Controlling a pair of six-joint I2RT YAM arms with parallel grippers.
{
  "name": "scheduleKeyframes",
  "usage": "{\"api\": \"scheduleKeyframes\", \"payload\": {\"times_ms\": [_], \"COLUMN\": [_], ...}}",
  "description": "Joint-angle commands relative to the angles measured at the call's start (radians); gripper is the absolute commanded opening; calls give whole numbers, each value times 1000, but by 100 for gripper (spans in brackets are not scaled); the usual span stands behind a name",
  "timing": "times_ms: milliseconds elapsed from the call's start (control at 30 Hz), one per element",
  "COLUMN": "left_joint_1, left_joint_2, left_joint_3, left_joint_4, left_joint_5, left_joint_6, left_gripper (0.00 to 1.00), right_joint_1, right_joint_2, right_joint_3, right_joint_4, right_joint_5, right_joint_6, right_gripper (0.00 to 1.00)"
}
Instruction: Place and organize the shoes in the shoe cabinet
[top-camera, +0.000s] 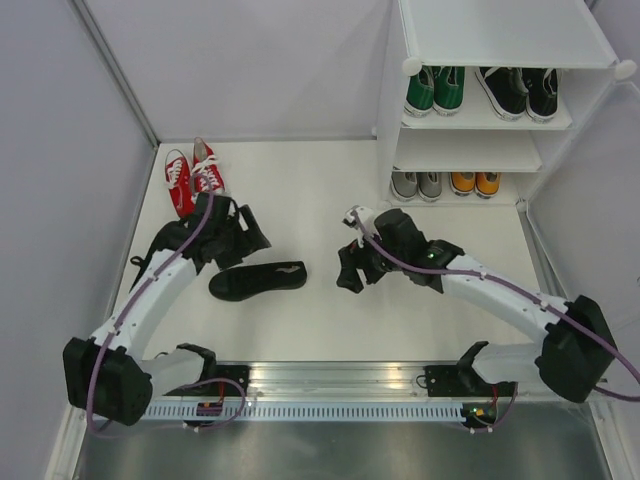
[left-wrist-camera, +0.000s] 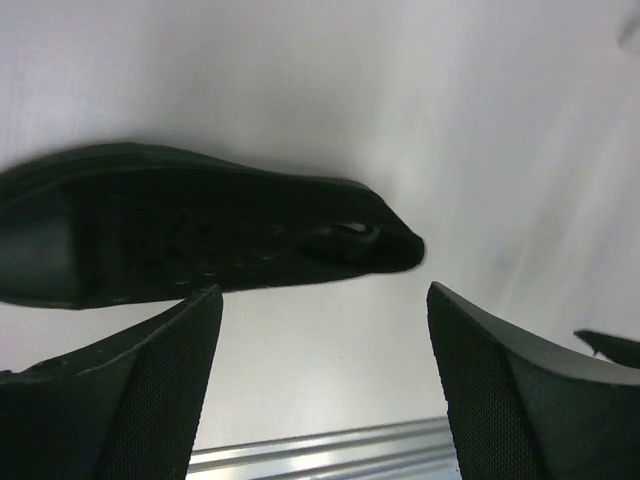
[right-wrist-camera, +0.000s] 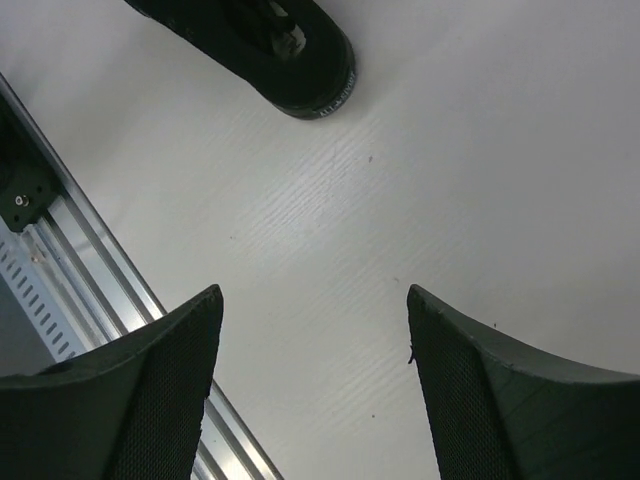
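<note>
You have four pairs in the cabinet; left of it the red pair and one black shoe wait. Both jaws stand released, empty.

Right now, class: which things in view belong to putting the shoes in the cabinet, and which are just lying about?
Part of the job: red pair, loose black shoe, cabinet, and the shelved green pair, black pair, grey pair, orange pair.
Just there: rail, wall.
</note>
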Motion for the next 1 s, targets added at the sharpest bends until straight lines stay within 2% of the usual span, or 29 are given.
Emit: {"api": "scheduleKeyframes", "payload": {"times_ms": [0, 200, 267, 467, 567, 767, 833, 867, 900, 967], "left_joint_1": [145, 315, 335, 337, 339, 337, 337, 337, 337, 337], "left_joint_2": [-116, -188, -210, -311, -320, -297, -303, -305, -308, -310], "left_joint_3": [-37, -100, -114, -174, -195, -200, -201, -201, -203, -204], "left_joint_4": [-54, -85, -81, -22, -13, -2, -2, 1, 1, 1], "left_joint_5": [-32, -121, -161, -289, -315, -301, -302, -302, -304, -301], "left_joint_6": [101, 211, 225, 233, 244, 258, 259, 261, 262, 264], "left_gripper": [86, 87, 88, 88, 88, 89, 89, 89, 89, 89], "right_joint_1": [70, 116, 127, 176, 185, 202, 202, 202, 198, 188], "right_joint_2": [130, 400, 463, 685, 780, 912, 928, 923, 894, 841], "right_joint_3": [131, 367, 462, 637, 706, 771, 766, 745, 725, 632], "right_joint_4": [51, -4, -28, -69, -71, -95, -91, -83, -65, -40], "right_joint_5": [32, 48, 48, 60, 69, 72, 120, 146, 160, 164], "right_joint_6": [-105, -236, -286, -348, -337, -340, -317, -303, -297, -262], "right_gripper": [78, 69, 67, 61, 50, 49, 40, 33, 22, 10]}}
